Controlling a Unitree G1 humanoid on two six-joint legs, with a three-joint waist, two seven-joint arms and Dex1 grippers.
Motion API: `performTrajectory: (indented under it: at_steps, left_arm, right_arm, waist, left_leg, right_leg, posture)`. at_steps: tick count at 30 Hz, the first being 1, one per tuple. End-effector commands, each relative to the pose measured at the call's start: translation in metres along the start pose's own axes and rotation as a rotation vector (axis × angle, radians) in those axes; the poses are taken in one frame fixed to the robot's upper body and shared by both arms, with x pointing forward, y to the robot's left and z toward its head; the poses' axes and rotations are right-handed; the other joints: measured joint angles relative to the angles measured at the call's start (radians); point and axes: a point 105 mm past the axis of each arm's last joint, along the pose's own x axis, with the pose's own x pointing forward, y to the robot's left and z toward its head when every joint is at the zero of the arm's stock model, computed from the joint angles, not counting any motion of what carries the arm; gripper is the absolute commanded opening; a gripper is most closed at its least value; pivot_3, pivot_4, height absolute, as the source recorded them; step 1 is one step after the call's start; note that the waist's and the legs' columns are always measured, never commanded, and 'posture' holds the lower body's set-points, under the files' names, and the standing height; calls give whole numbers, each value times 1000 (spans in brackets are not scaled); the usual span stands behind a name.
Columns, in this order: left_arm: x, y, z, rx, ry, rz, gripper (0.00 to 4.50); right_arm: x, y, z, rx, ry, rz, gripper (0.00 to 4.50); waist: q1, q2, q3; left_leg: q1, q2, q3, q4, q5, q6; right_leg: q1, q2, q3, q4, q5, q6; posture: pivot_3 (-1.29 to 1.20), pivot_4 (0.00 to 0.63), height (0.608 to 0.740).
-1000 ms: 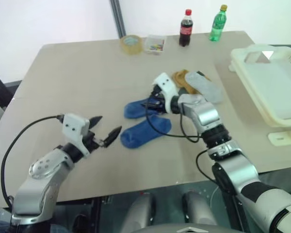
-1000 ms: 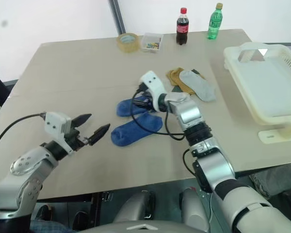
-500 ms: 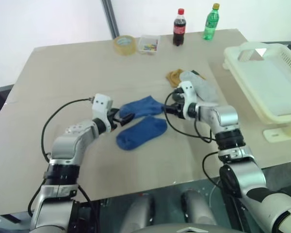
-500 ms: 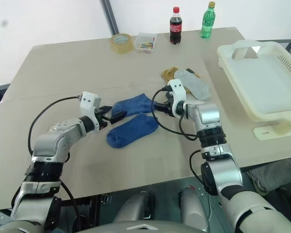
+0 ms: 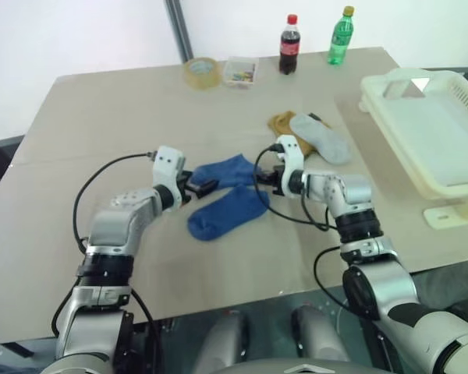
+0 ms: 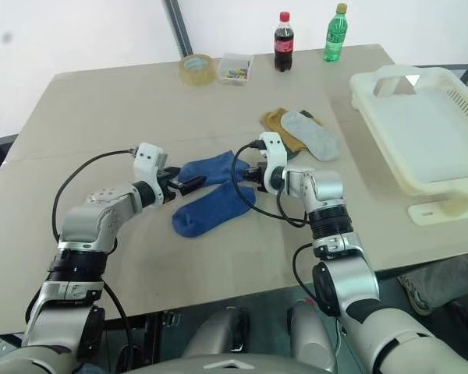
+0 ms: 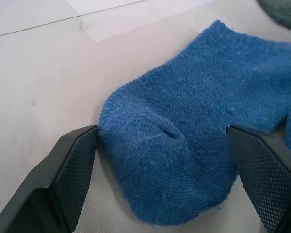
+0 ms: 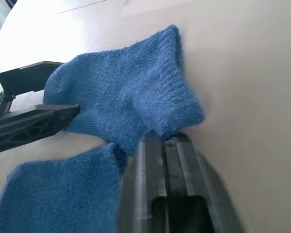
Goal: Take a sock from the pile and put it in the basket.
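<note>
— Counting from the left, what have you got?

— Two claws, and two blue socks between them. My left claw (image 5: 200, 187) stands wide, its fingers (image 7: 70, 167) either side of the toe end of the sock (image 5: 228, 170), which lies flat near the middle of the surface (image 5: 101, 125). My right claw (image 5: 259, 184) is pressed shut at that sock's cuff end; I cannot tell if any fabric is caught in it. The second blue sock (image 5: 226, 212) lies just beside the first, on the near side.

— And past that?

— What is left of the pile (image 5: 312, 134): mustard-yellow, light grey and dark green socks, overlapping. One basket (image 5: 429, 128) at the right edge. Along the far edge, one tape roll (image 5: 200, 71), one small clear box (image 5: 240, 71), two bottles: a cola bottle (image 5: 289, 44) and a green bottle (image 5: 339, 36).

— The room?

— Plain beige surface, white wall (image 5: 78, 31) behind.
</note>
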Motion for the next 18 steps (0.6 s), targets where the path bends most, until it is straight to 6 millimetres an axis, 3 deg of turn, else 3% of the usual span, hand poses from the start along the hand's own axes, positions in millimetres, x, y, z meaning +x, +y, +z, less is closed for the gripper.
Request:
performTrajectory:
  at_steps: [1,5,6,8,15,18]
  left_arm:
    - [-4,14,-16,-63,68,73,4500]
    - [-3,14,-18,-72,81,76,4500]
    - [-3,14,-18,-75,79,75,3955]
    - [-3,13,-17,-81,77,75,3387]
    - [-4,14,-14,-143,55,78,96]
    - [-6,13,-12,-160,41,73,34]
  right_arm:
    - [0,7,14,-47,-39,21,115]
    - [0,6,13,-59,-40,15,115]
    - [1,6,13,-60,-40,15,0]
    - [1,6,12,-67,-40,13,0]
    - [1,5,11,-74,-41,12,0]
    - [0,4,12,-85,-45,5,0]
  waist:
    - [-1,0,0]
    - [-2,0,-1]
    - [-2,0,-1]
    - [-2,0,-1]
    - [3,0,-1]
    - [2,0,-1]
  left_leg:
    - [0,0,0,0,0,0]
    - [1,0,0,0,0,0]
    - [1,0,1,0,0,0]
    - [1,0,1,0,0,0]
    - [1,0,1,0,0,0]
    - [1,0,0,0,0,0]
  right_leg:
    - [0,0,0,0,0,0]
    - [0,0,0,2,0,0]
    - [0,0,1,2,0,0]
    - [0,0,1,3,0,0]
    - [0,0,0,2,0,0]
    - [0,0,0,2,0,0]
  posture:
    - [0,150,740]
    - [0,150,740]
    - [0,150,740]
    - [0,150,740]
    - [0,150,740]
    - [0,150,740]
